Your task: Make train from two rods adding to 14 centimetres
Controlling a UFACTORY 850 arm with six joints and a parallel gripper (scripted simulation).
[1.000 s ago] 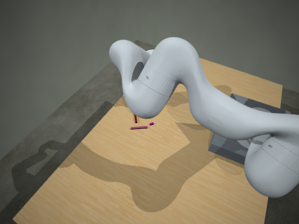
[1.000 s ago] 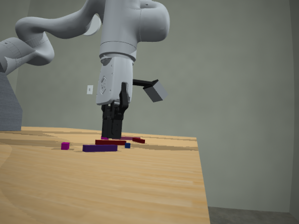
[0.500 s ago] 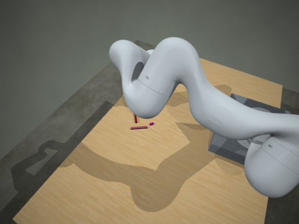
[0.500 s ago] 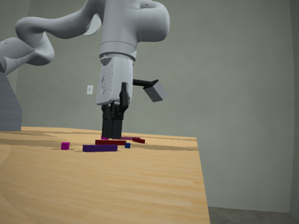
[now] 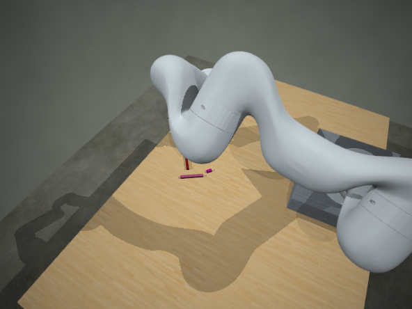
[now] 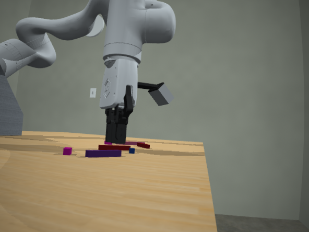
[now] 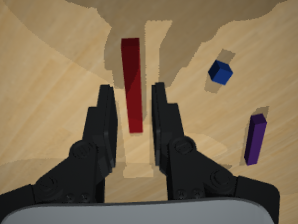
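Wooden table: red rod flat, long axis running lengthwise between jaws; jaws slightly parted, holding nothing.

No displacement is discernible at the gripper between the earlier pictures and now. The top and exterior views show no measurable change in the arm above the gripper, or in the visible rods below and around it. For the wrist view, change cannot be determined.
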